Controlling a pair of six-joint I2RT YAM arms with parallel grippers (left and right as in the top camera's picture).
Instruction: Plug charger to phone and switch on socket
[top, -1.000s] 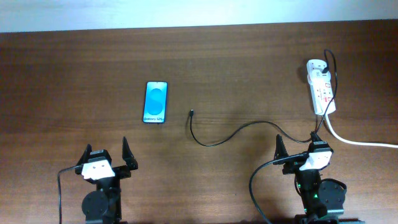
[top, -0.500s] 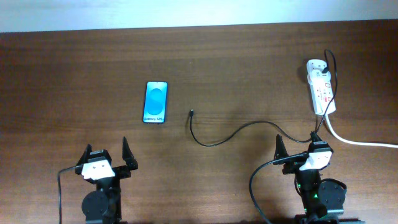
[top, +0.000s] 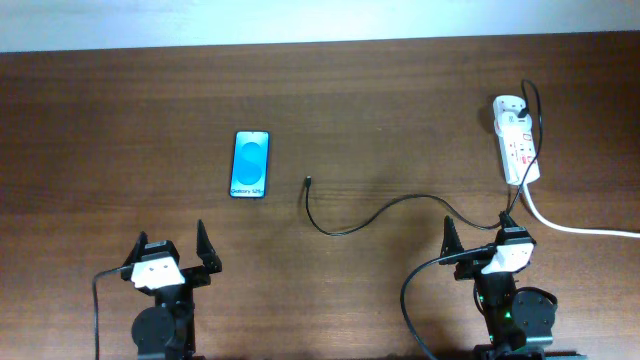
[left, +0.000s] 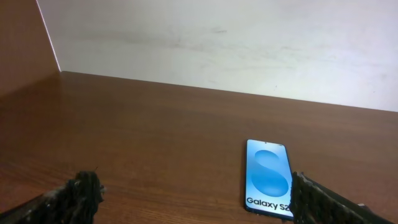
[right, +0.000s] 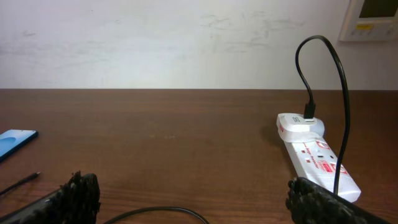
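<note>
The phone (top: 250, 164) lies flat on the table left of centre, blue screen up; it also shows in the left wrist view (left: 268, 178) and at the left edge of the right wrist view (right: 13, 141). The charger cable (top: 370, 216) curves across the table, its free plug (top: 308, 181) lying right of the phone. Its other end is plugged into the socket (top: 516, 140) at the far right, which also shows in the right wrist view (right: 317, 155). My left gripper (top: 172, 248) is open and empty near the front edge. My right gripper (top: 478, 232) is open and empty, in front of the socket.
A thick white cord (top: 575, 226) runs from the socket off the right edge. A white wall (left: 217, 43) stands behind the table's far edge. A wall panel (right: 373, 18) is at the upper right in the right wrist view.
</note>
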